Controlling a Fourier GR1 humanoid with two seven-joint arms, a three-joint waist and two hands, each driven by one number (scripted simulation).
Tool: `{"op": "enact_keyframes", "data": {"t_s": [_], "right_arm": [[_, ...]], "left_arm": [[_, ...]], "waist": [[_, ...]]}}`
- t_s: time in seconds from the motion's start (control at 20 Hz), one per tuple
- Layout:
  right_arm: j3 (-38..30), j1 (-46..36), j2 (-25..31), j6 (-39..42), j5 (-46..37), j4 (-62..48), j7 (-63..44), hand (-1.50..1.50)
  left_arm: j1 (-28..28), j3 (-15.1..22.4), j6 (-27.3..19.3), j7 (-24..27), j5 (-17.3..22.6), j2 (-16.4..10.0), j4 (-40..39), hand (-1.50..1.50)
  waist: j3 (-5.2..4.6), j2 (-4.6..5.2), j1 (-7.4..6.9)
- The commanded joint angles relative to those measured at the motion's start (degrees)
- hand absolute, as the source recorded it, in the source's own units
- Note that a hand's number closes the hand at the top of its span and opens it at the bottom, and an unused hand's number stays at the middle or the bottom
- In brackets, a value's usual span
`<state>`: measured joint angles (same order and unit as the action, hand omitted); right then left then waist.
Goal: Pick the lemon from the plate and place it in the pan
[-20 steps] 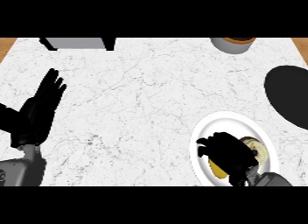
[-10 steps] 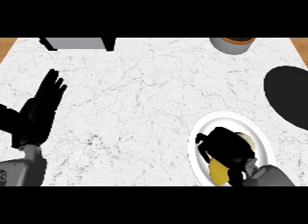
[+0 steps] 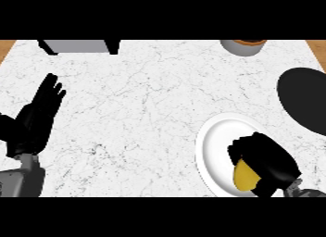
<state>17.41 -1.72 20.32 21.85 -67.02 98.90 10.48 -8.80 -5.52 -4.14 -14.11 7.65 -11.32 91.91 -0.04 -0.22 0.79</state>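
Note:
A yellow lemon (image 3: 243, 176) lies on the white plate (image 3: 217, 143) at the lower right of the counter. My right hand (image 3: 265, 159) covers most of the lemon, with its fingers curled over and around it; only the lemon's lower left part shows. The black pan (image 3: 310, 99) sits at the right edge, beyond the plate and apart from it. My left hand (image 3: 34, 118) rests open at the left side of the counter, fingers pointing up, holding nothing.
A grey box-like appliance (image 3: 80, 46) stands at the back left. A round grey cup with a brown top (image 3: 243, 46) stands at the back right. The white marble counter (image 3: 145, 102) stretches between the hands.
My right hand has closed down over the lemon, its fingers curling round it. The left hand has not moved.

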Motion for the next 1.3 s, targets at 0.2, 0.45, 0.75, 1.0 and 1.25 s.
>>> {"op": "enact_keyframes", "data": {"t_s": [0.2, 0.45, 0.75, 1.0, 1.25], "right_arm": [[-11.18, 6.59, 1.16, -6.14, 0.27, 17.79, -7.19, 1.50], [-17.85, 2.47, 0.53, -0.56, 5.17, 30.36, -10.73, 1.50], [-29.12, -0.95, 0.48, 6.24, 14.28, 32.05, -12.51, 1.50], [-35.79, -6.48, 1.87, 1.34, 15.32, 18.94, -9.93, 1.50], [-42.15, -14.51, 5.75, 0.05, 19.29, 6.07, -7.56, 1.50]], "left_arm": [[0.55, -0.96, 0.12, -0.29, 0.26, -0.50, 0.71, 0.00], [-0.38, 1.03, -2.08, -1.61, -1.57, 1.52, 1.79, 0.00], [0.52, -0.49, 1.12, -1.31, -0.61, -0.52, 1.11, 0.00], [-3.32, -0.47, 0.67, -2.14, -0.40, 0.21, -0.31, 0.00], [-2.63, -2.04, 2.11, -2.19, 0.64, -0.94, -0.77, 0.00]], "waist": [[0.02, -0.22, 0.89], [0.03, -0.05, 0.10], [0.04, 0.17, -0.59], [0.08, 0.31, -0.77], [0.07, 0.37, -1.08]]}}
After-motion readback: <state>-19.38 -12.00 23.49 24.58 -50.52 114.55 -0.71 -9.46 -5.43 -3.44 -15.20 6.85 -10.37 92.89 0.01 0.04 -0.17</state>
